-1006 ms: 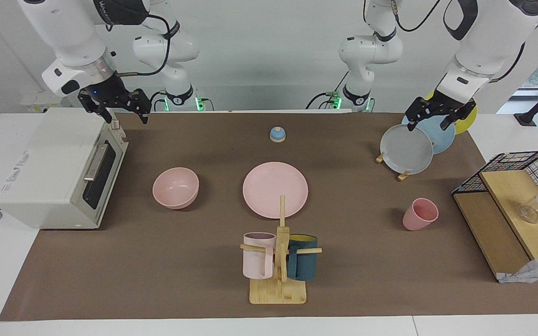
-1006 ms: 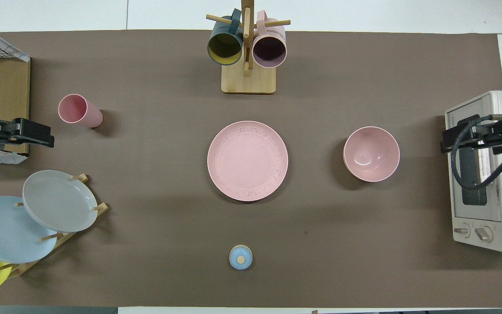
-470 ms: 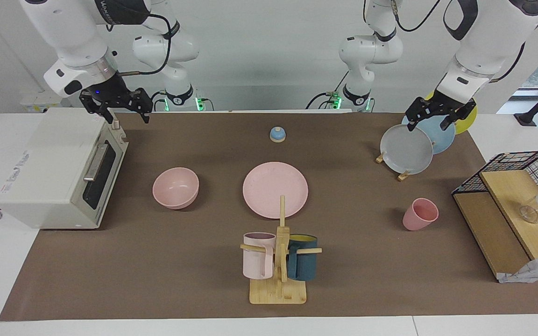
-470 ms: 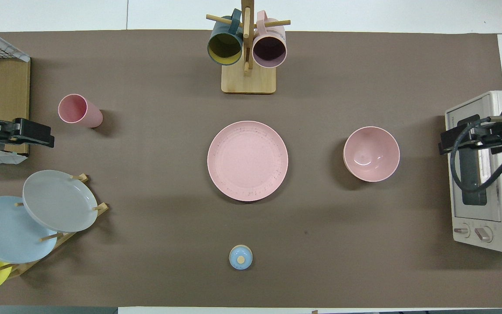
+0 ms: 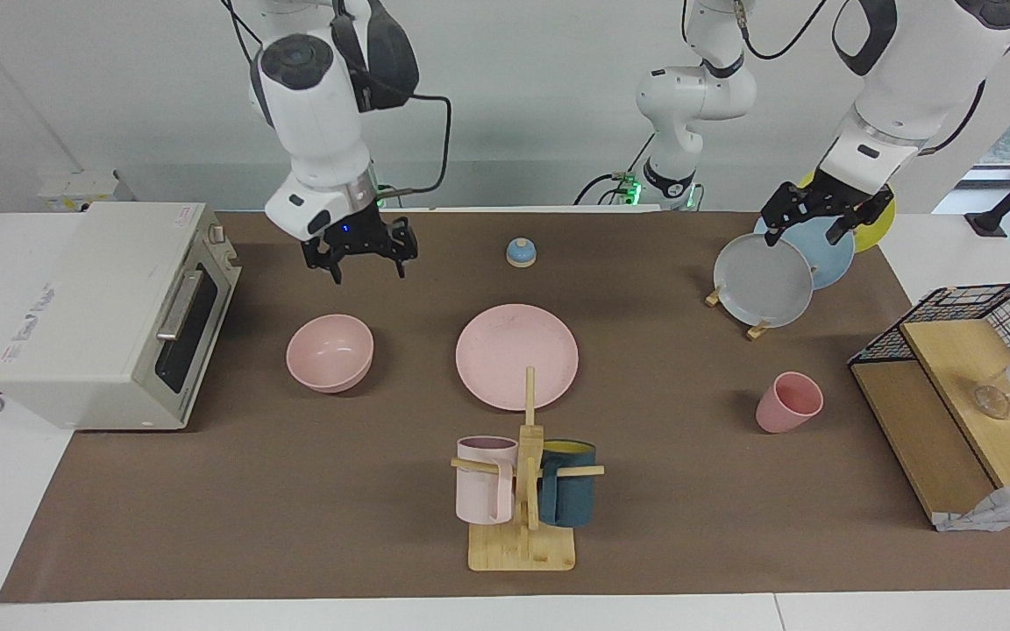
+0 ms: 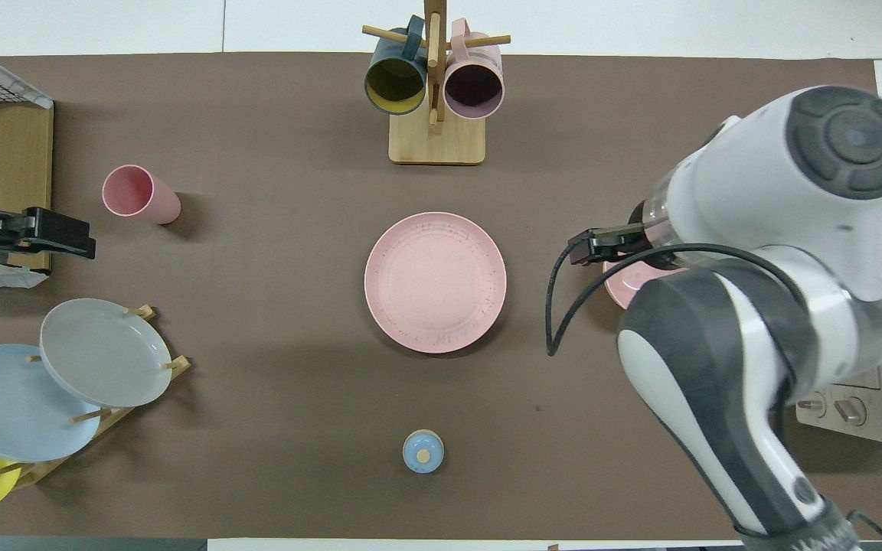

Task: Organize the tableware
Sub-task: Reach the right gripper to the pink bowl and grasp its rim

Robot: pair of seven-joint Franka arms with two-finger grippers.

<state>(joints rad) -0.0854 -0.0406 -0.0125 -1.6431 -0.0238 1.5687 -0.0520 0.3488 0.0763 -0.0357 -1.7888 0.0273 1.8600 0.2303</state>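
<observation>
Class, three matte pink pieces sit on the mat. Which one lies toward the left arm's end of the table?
The pink cup. It stands beside the wire rack, while the pink plate sits mid-table and the pink bowl lies toward the toaster oven.

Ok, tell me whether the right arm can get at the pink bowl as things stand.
Probably yes. The right gripper hangs open in the air above the pink bowl, which sits open-side up with nothing beside or above it.
</observation>
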